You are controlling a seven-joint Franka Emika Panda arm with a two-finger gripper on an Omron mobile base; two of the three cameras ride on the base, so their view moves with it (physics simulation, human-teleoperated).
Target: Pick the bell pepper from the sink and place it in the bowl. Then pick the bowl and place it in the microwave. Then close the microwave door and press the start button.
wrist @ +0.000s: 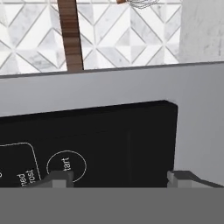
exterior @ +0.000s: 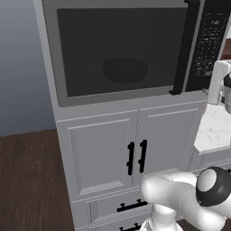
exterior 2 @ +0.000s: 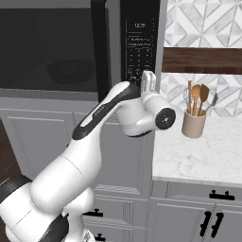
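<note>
I have the gripper (wrist: 118, 179) up against the black control panel (exterior 2: 138, 42) of the microwave (exterior: 49, 67), and in the hand view its two fingertips (wrist: 56, 178) stand apart with nothing between them, so it is released and empty. The round start button (wrist: 66, 166) sits at about 8 o'clock in that view, just above the left fingertip, not centred between the tips. That is my main worry: if I push straight ahead, I judge one tip may land on the button's edge or on the neighbouring key at 9 o'clock, or both tips may straddle it and meet bare panel. The microwave door (exterior: 122, 49) looks shut in both base views, and through its dark window I see the bowl (exterior: 125, 70) on the turntable with a small reddish spot in it, likely the bell pepper (exterior: 127, 69). From the right base view, the holder of wooden spoons (exterior 2: 194, 124) stands on the marble counter (exterior 2: 198, 156) at 3 o'clock of the wrist, apart from it. The door's black handle (exterior 2: 98, 52) runs just beside the panel at 9 o'clock, and a sideways correction could brush it.
</note>
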